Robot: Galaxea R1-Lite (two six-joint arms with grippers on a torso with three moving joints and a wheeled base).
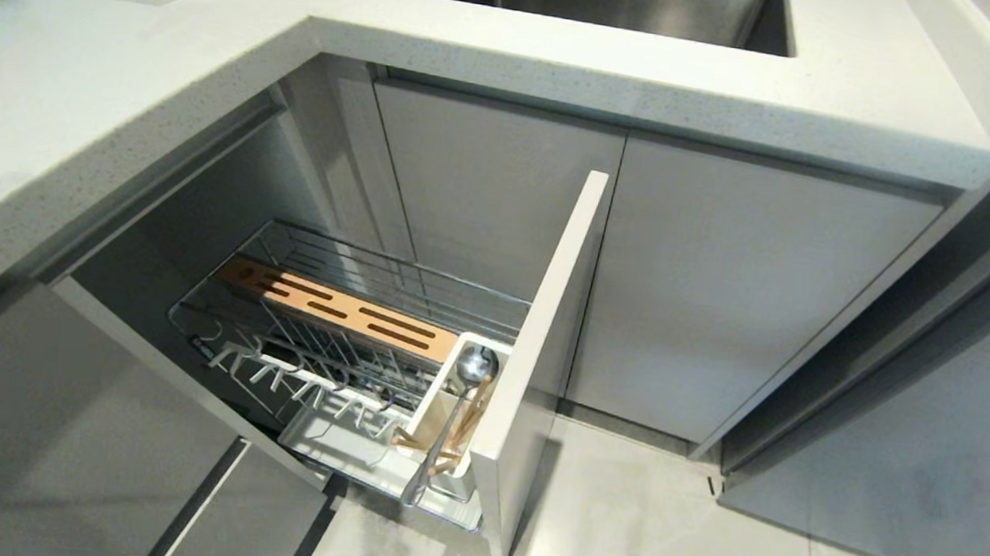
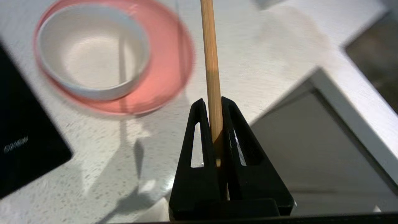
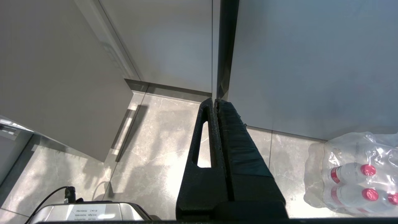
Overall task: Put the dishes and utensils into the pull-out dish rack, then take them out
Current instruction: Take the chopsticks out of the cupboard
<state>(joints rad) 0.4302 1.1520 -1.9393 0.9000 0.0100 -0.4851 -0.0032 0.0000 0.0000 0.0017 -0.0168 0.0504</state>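
The left gripper clamps one chopstick by its very end above the counter; so short a grip could let it pivot or slip out.

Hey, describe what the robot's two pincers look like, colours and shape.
Both are matte black. The left pincer has two tapering, wedge-shaped fingers, each with a long slot cut through. The right pincer looks the same, though only one slot shows, and the other finger has a ribbed face. No markings or cables show.
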